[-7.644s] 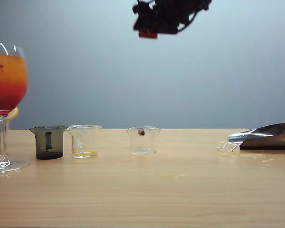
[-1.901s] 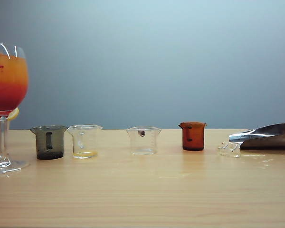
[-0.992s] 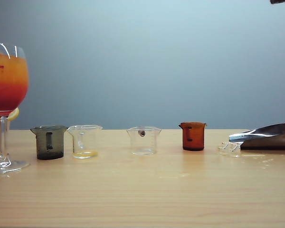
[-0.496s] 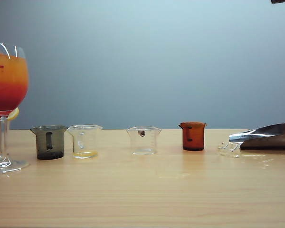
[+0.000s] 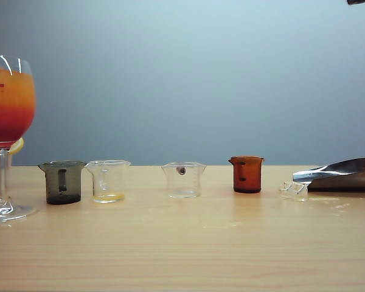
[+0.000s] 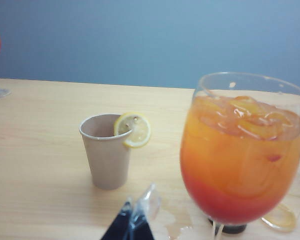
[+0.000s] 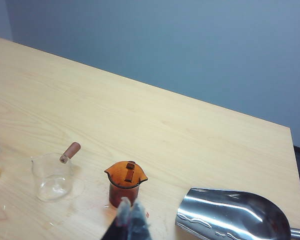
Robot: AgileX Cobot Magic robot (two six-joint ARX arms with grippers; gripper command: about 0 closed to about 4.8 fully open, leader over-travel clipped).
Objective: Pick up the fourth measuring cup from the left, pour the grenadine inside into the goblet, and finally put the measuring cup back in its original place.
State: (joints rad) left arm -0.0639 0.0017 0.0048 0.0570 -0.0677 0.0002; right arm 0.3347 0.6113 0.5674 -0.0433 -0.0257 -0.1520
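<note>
Jaws of the right gripper (image 7: 131, 214) are pressed together, drawn back from the fourth measuring cup (image 7: 126, 184), an amber-red translucent beaker standing upright on the counter (image 7: 200, 140) beside a metal scoop (image 7: 230, 216). Left gripper (image 6: 135, 220) jaws also look closed, near the goblet (image 6: 242, 155), which holds orange drink, red at the bottom.

**Other things on the wooden table**

A dark-grey cup (image 5: 62, 181) stands beside a clear cup (image 5: 107, 180) with yellow residue — another clear cup (image 5: 184, 179) further right. A metal scoop (image 5: 344, 173) lies at the right edge. A paper cup (image 6: 106, 150) carries a lemon slice (image 6: 133, 129).
</note>
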